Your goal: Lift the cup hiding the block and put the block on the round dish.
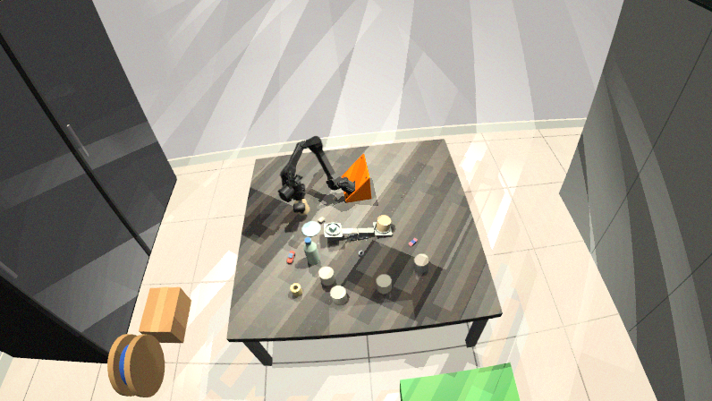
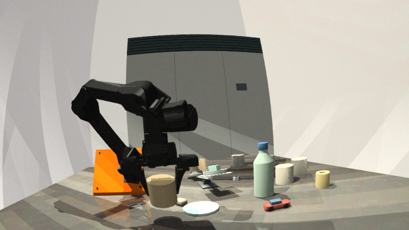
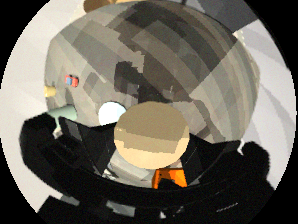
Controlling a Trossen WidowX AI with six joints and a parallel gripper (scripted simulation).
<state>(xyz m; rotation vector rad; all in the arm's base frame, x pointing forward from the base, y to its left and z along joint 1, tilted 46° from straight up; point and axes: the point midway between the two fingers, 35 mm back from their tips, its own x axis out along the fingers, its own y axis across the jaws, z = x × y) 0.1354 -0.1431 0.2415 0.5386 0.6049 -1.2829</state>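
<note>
The gripper [image 1: 302,205] [image 2: 162,183] [image 3: 150,125] is squeezing the tan cup [image 1: 305,208] [image 2: 162,190] [image 3: 151,135], near the dish [image 1: 311,228] [image 2: 201,208] [image 3: 112,114]; next, the green block [image 1: 333,228] [image 2: 214,168] sits bare on the balance [image 1: 359,231] [image 2: 210,173]; farther right, the other cup [image 1: 383,224] stands on its end; finding the block looks done; parking the cup, moving the block onto the dish, letting go and backing off are left.

Balance [image 1: 366,231] [image 2: 219,173] [image 3: 131,172]: pale, tilted. Mint block [image 1: 333,228] [image 2: 214,168]: uncovered on its dish-side end. Tan cup [image 1: 383,223] [image 2: 202,164]: on its other end. Matching gripped cup [image 1: 305,207] [image 2: 162,191] [image 3: 151,135]: near-upright, off the balance. Round pale dish [image 1: 311,228] [image 2: 201,208] [image 3: 111,114]: flat, beside it.
</note>
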